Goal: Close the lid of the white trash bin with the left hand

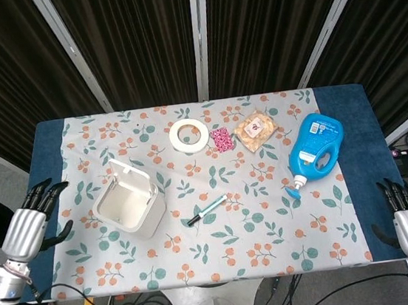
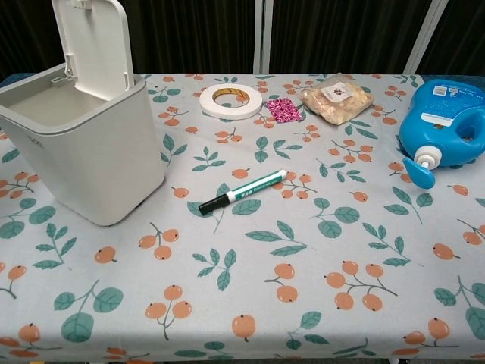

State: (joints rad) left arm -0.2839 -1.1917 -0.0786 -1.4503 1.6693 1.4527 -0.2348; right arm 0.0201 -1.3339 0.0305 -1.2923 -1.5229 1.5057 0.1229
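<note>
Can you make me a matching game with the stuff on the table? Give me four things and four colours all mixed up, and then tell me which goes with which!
Things:
1. trash bin
2. soap bottle
3. marker
4. little packet next to the tape roll

Colours:
A. pink
B. white, with its lid standing open
C. blue
D. green and white with a black cap

Right pairs: 1-B, 2-C, 3-D, 4-A
</note>
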